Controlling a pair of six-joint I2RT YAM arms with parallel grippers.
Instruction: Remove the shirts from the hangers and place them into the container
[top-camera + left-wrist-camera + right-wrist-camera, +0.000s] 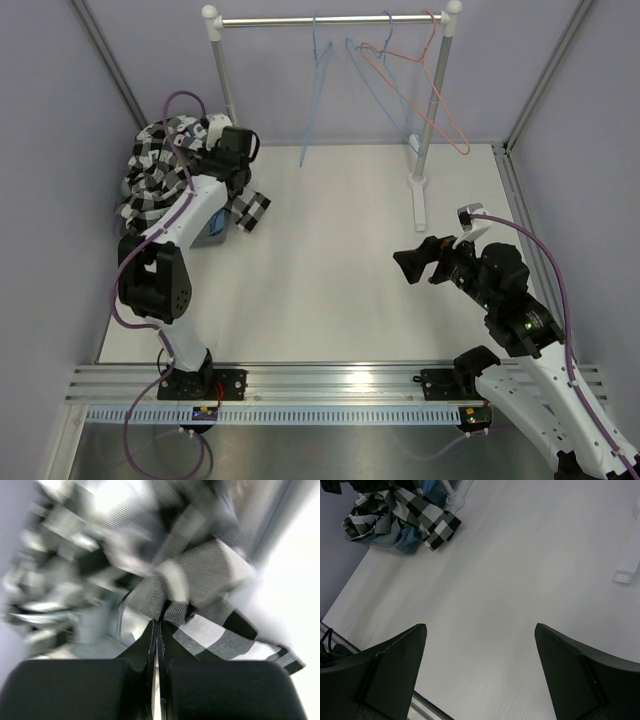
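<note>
All three hangers [440,124] on the far rail [330,18] look bare, so I'd say the stripping is done and what's in hand is the last of the stowing.

The checked shirt [160,165] sits heaped at the far left of the worktop [330,280]. It lies on top of the container [208,236], with a bit of blue shirt [412,542] showing underneath.

The left pincer [159,622] is right in the heap, its fingers together and nipping a fold of the checked cloth. One checked flap [250,210] spills over the container's right side and hangs in the air from the pincer.

The right pincer [412,262] hangs over bare worktop on the right, well away from the pile. Its fingers are wide apart and holding nothing.

The task looks nearly finished to me. The next move seems to call for drawing the pinched fold up and leftward over the container, high enough that the loose flap clears the rim. Letting go should wait until the cloth is inside the rim. The heap is tall and soft, so it may slump back over the edge, and a push down afterwards might be needed. I can't tell how much of the container's rim is buried under the cloth.
</note>
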